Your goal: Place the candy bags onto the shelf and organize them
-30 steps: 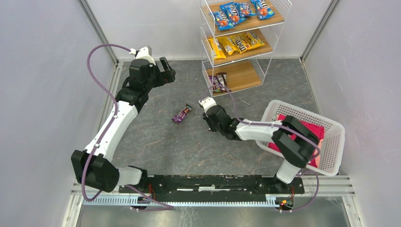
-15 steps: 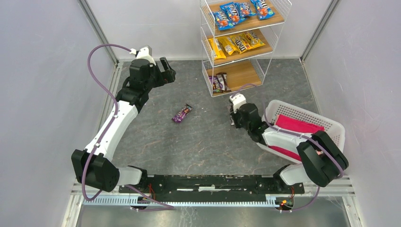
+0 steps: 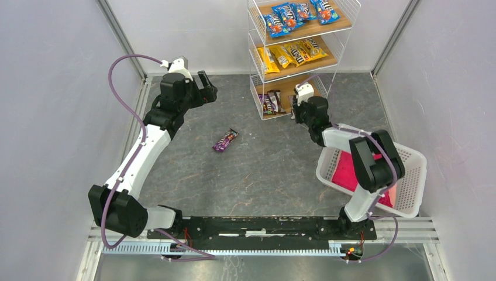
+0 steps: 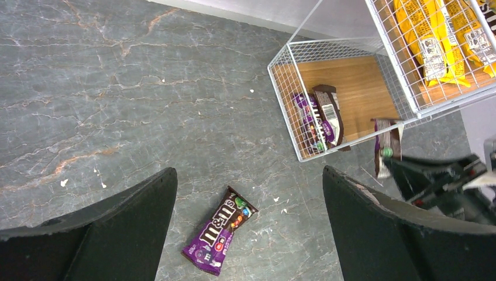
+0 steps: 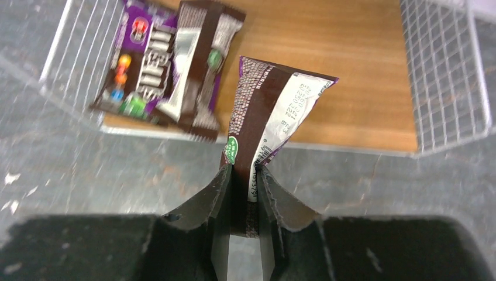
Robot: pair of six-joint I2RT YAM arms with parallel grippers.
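Right wrist view: the dark brown glossy candy packet (image 5: 264, 117), pinched in the right gripper (image 5: 243, 178), was judged best advanced fully over the wooden shelf tier (image 5: 351, 70) before release.

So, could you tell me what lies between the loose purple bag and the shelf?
Only bare, slightly speckled table, seen in the left wrist view.

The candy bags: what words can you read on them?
"m&m's": on the purple bag lying on the table.
Brown bag in the right fingers: small print, too blurred to read.
Yellow bags: barcodes show, print too small to read.
Blue bags: too small to read.
Two bags on the bottom tier of the shelf: blurred, unreadable.
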